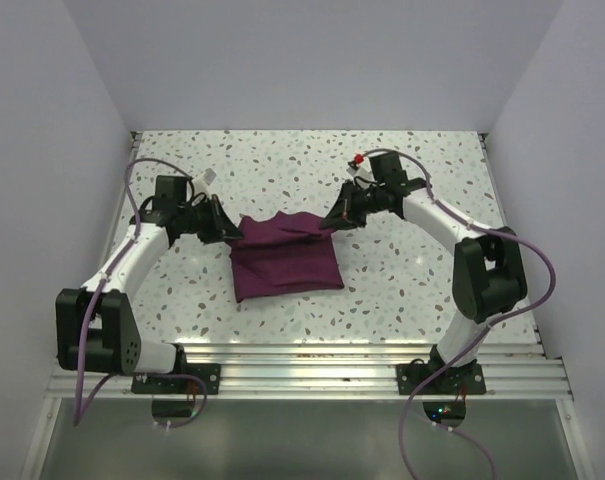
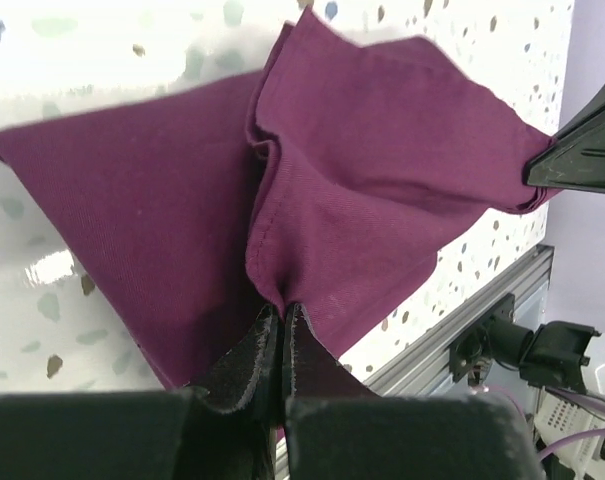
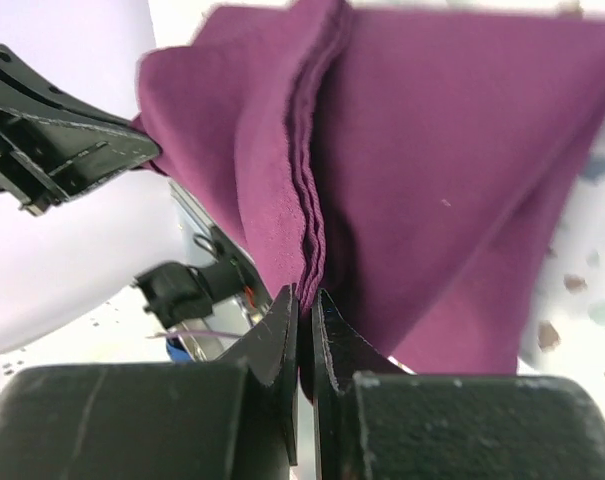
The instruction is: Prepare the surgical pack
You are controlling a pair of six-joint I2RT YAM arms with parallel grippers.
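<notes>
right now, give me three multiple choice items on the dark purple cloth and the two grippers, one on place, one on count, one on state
1. Where does the dark purple folded cloth lie?
A on the speckled white table, between the arms
B inside a steel tray
C draped over an arm's base

2. How many grippers pinch it?
A none
B one
C two

3. The left gripper is:
A wide open
B shut on the cloth
C out of view

Answers:
1 A, the top view shows it on the table between both arms.
2 C, the left one and the right gripper each clamp a far corner.
3 B, its jaws meet on the fabric in the left wrist view.
</notes>
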